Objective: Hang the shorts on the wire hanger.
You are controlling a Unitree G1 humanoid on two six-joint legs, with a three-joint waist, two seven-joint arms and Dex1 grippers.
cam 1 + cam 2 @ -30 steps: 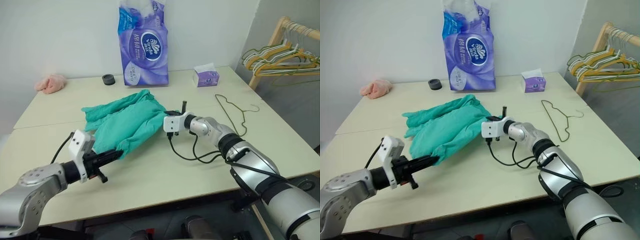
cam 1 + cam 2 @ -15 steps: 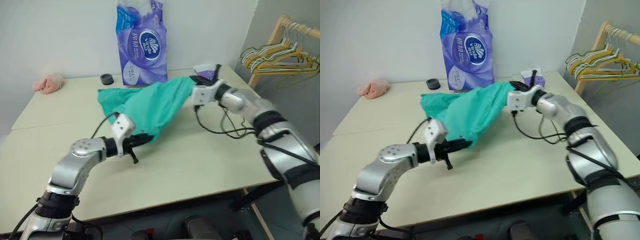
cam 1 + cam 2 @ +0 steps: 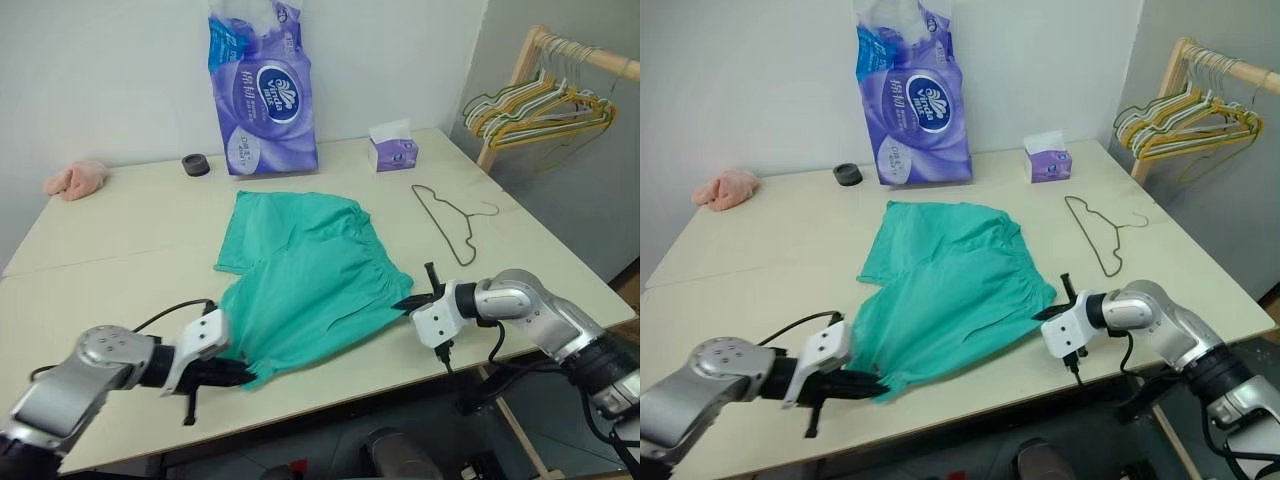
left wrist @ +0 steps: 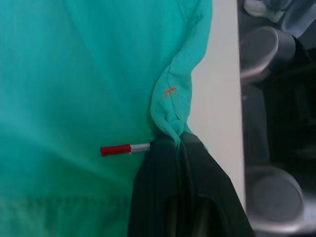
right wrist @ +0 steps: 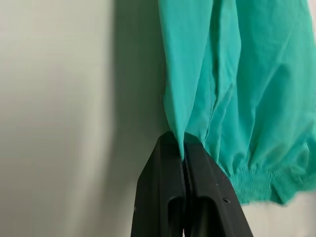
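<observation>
near the bench's (image 3: 90,262) front edge, teal-green fabric shorts (image 3: 305,275) lie flat, left claw (image 3: 243,372) and right claw (image 3: 407,302) each clenched on a corner; thin olive-green wire hanger (image 3: 448,218) lies apart. left wrist view shows a red-white mark (image 4: 125,148).

Teal-green shorts (image 3: 305,270), a small red-and-white mark showing; olive-green wire hanger (image 3: 447,217); purple-and-white tissue pack (image 3: 262,92); pink cloth (image 3: 75,178) on the cream table (image 3: 120,240).

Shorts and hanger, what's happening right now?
Both grippers, left and right, shut on shorts, spread flat. Wire hanger lies apart, untouched. Nothing between.
</observation>
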